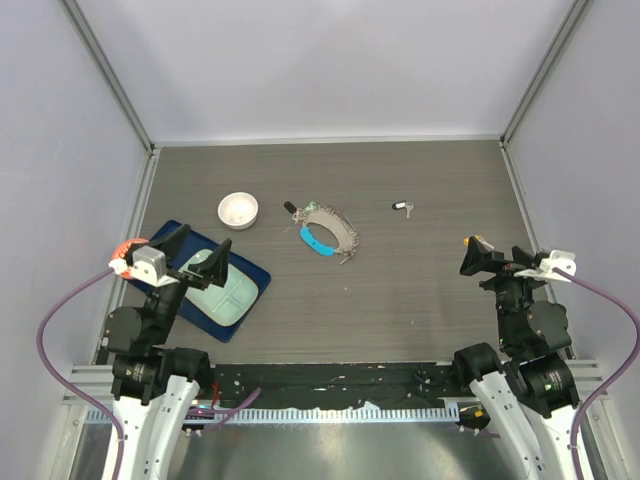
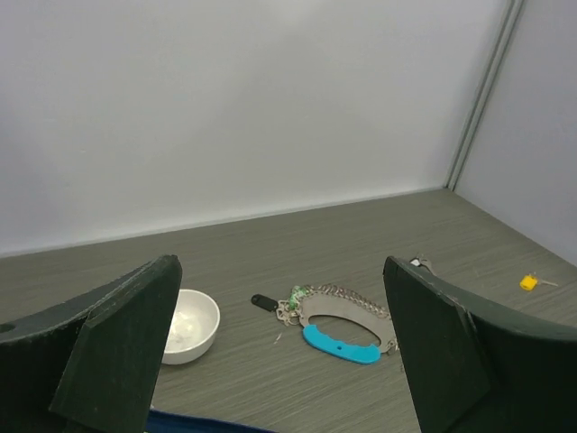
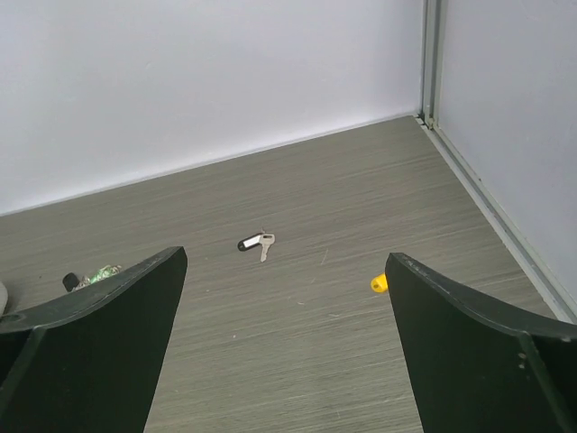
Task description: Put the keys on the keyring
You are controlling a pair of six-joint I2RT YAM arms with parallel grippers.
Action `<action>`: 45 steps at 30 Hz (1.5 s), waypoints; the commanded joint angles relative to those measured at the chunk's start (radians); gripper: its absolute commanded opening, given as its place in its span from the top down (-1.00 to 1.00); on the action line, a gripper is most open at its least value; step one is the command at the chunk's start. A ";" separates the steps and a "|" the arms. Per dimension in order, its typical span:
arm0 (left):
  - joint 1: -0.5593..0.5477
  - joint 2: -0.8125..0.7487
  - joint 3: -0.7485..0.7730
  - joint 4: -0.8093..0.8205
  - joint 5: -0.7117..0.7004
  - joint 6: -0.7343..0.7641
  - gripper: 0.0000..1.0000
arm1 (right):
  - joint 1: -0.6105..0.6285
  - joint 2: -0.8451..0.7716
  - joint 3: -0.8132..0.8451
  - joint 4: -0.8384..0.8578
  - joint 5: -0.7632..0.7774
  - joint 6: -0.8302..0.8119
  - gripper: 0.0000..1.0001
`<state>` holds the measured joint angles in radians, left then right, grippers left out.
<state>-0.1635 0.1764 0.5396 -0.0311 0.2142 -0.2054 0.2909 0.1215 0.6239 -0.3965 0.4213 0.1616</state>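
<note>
The keyring [image 1: 330, 228] lies mid-table: a wire ring fringed with small silver keys, with a blue curved tag [image 1: 318, 242] and a black fob [image 1: 291, 208]. A small silver key with a black head [image 1: 403, 208] lies alone to its right. In the left wrist view the keyring [image 2: 347, 311] lies ahead between the fingers. In the right wrist view the key [image 3: 257, 243] lies ahead on the table. My left gripper [image 1: 195, 247] is open and empty over the blue tray. My right gripper [image 1: 495, 262] is open and empty at the right side.
A white bowl [image 1: 238, 210] stands left of the keyring. A blue tray [image 1: 250, 290] holding a pale green piece [image 1: 215, 285] lies at the near left. A small yellow-headed key [image 1: 478, 240] lies by the right gripper. Grey walls enclose the table.
</note>
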 commanded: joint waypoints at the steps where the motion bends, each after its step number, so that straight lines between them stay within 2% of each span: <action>1: -0.002 -0.029 0.014 -0.015 -0.079 -0.031 -0.99 | 0.004 0.035 0.020 0.042 -0.058 0.009 -0.99; 6: -0.002 -0.093 0.016 -0.073 -0.248 -0.080 -0.99 | 0.005 0.156 0.062 0.035 -0.168 0.065 -0.99; 13: -0.004 -0.222 -0.003 -0.112 -0.256 -0.060 -0.99 | 0.004 0.456 0.118 0.022 -0.407 0.082 -0.99; 14: -0.004 -0.213 0.005 -0.130 -0.265 -0.065 -1.00 | 0.004 0.502 0.126 0.022 -0.482 0.094 -0.99; 16: -0.004 -0.213 0.005 -0.142 -0.286 -0.068 -0.99 | 0.005 0.581 0.151 0.021 -0.528 0.114 -0.99; 21: -0.005 -0.221 0.010 -0.168 -0.300 -0.089 -0.99 | 0.008 0.890 0.218 0.037 -0.666 0.159 -0.99; 25: -0.004 -0.219 0.005 -0.168 -0.295 -0.094 -0.99 | 0.060 1.058 0.249 0.100 -0.613 0.170 -0.99; 30: -0.002 -0.221 0.013 -0.178 -0.322 -0.089 -0.99 | 0.186 1.263 0.301 0.191 -0.543 0.191 -0.99; 34: -0.002 -0.222 0.013 -0.182 -0.332 -0.092 -0.99 | 0.244 1.427 0.367 0.237 -0.535 0.190 -0.93; 42: -0.002 -0.221 0.020 -0.197 -0.337 -0.092 -0.99 | 0.341 1.609 0.459 0.248 -0.449 0.153 -0.89; 45: -0.002 -0.221 0.026 -0.207 -0.345 -0.092 -0.99 | 0.390 1.632 0.467 0.264 -0.475 0.141 -0.87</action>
<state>-0.1638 0.0097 0.5396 -0.2314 -0.1135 -0.2893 0.6296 1.7447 1.0435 -0.1856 -0.0639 0.3283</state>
